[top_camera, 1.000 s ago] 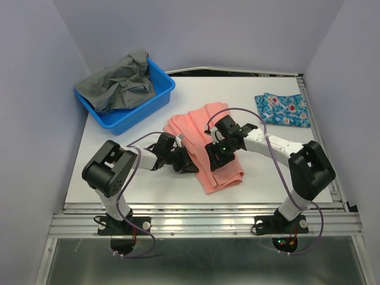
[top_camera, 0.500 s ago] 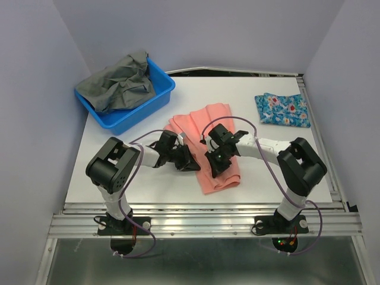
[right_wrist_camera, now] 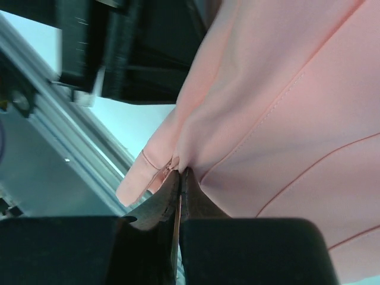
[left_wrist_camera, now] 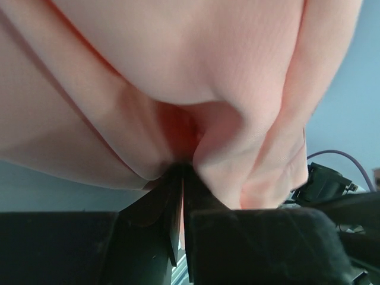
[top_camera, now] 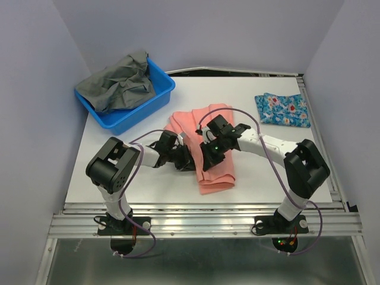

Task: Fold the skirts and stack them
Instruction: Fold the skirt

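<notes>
1. Nearest to me, the left claw (left_wrist_camera: 181, 169) is clenched on the pink skirt (top_camera: 218, 177). In the left wrist view the dark fingers pinch a soft bunched fold, and the cloth puckers into rounded ridges above them.
2. Just beside it, the right claw (right_wrist_camera: 179, 175) is clamped tight on the same skirt. It grips right along a stitched seam at the edge, where the fabric looks smooth and matte with thin sewn lines running across it.
3. From the top, the pink skirt lies mid-table (top_camera: 119, 172) as a long folded strip, narrow at the near end and fanning into pleated folds further back.
4. Far right, well apart, the flowered skirt (top_camera: 284, 110) sits as a flat, neat rectangle of bright blue with a small print.
5. Far left, a glossy blue plastic basket (top_camera: 148, 110) holds a crumpled grey cloth (top_camera: 119, 83) that spills over its rim.
</notes>
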You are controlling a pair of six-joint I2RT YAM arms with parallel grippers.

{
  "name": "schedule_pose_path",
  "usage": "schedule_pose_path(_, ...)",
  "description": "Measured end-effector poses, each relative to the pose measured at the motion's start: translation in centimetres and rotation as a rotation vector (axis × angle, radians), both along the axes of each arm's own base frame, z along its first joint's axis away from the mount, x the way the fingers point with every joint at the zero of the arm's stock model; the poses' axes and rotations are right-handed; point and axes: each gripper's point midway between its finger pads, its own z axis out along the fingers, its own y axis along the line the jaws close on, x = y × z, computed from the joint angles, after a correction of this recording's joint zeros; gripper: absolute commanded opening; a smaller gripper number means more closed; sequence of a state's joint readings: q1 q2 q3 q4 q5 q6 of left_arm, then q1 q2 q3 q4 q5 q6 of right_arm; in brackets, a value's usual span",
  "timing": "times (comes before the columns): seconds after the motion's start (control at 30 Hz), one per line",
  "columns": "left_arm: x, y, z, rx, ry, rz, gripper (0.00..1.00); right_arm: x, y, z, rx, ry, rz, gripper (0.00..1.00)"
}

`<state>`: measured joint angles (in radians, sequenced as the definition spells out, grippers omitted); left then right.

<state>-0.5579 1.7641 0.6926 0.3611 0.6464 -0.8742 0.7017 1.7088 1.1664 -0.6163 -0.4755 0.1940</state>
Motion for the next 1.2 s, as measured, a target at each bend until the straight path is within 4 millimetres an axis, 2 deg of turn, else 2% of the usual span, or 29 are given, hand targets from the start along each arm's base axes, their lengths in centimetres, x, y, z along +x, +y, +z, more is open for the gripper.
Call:
schedule_pose_path(0.1, 0.1, 0.1, 0.0, 0.002, 0.0, 0.004, 0.14, 0.1, 1.1, 1.4, 0.053, 0.021, -0.015, 0.01)
schedule_pose_path(0.2, 0.3, 0.3, -0.1, 0.002, 0.002, 0.01, 0.14, -0.2, 1.7, 1.5, 0.086, 0.058, -0.031, 0.01)
schedule_pose_path(0.27, 0.4, 0.5, -0.1, 0.006, 0.006, 0.014, 0.18, -0.5, 2.1, 0.7, 0.107, 0.084, -0.044, 0.01)
schedule_pose_path(0.4, 0.8, 1.7, 0.1, 0.029, 0.011, 0.011, 0.26, -1.6, 1.8, -2.6, 0.092, 0.153, -0.052, 0.01)
schedule_pose_path(0.5, 2.2, 3.3, 0.7, 0.063, -0.004, 0.016, 0.32, -2.5, 1.2, -4.4, 0.072, 0.194, -0.049, 0.01)
schedule_pose_path(0.57, 3.4, 4.6, 1.4, 0.09, -0.025, 0.01, 0.36, -2.8, 1.1, -4.4, 0.082, 0.194, -0.033, 0.07)
schedule_pose_path(0.6, 4.1, 5.3, 2.0, 0.1, -0.041, 0.003, 0.36, -2.8, 1.1, -4.3, 0.086, 0.188, -0.026, 0.21)
schedule_pose_path(0.67, 4.8, 6.2, 3.1, 0.111, -0.083, -0.025, 0.37, -2.8, 1.2, -4.2, 0.092, 0.18, -0.016, 0.35)
schedule_pose_path(0.7, 4.8, 6.3, 3.9, 0.111, -0.111, -0.052, 0.37, -2.8, 1.2, -4.1, 0.096, 0.174, -0.007, 0.51)
schedule_pose_path(0.73, 4.7, 6.4, 4.7, 0.107, -0.143, -0.082, 0.37, -2.9, 1.2, -3.9, 0.103, 0.172, 0.001, 0.52)
schedule_pose_path(0.77, 4.6, 6.4, 5.6, 0.1, -0.18, -0.108, 0.37, -3.0, 1.3, -3.6, 0.116, 0.168, 0.017, 0.58)
schedule_pose_path(0.87, 4.1, 6.3, 8.4, 0.067, -0.282, -0.156, 0.37, -2.7, 1.4, -2.1, 0.137, 0.128, 0.036, 0.62)
schedule_pose_path(0.9, 4.0, 6.2, 9.8, 0.048, -0.332, -0.169, 0.37, -2.4, 1.5, -1.1, 0.154, 0.098, 0.043, 0.66)
schedule_pose_path(0.97, 4.0, 6.1, 11.5, 0.023, -0.395, -0.178, 0.37, -1.3, 1.8, 1.0, 0.193, 0.035, 0.052, 0.66)
schedule_pose_path(1.03, 4.5, 5.7, 13.0, -0.009, -0.462, -0.178, 0.35, 0.5, 1.8, 3.8, 0.252, -0.044, 0.045, 0.65)
schedule_pose_path(1.1, 5.0, 5.3, 13.2, -0.023, -0.481, -0.176, 0.34, 2.9, 1.3, 6.2, 0.301, -0.119, 0.024, 0.64)
schedule_pose_path(1.2, 6.9, 3.9, 12.0, -0.021, -0.471, -0.183, 0.32, 5.7, -0.4, 7.3, 0.321, -0.19, 0.004, 0.61)
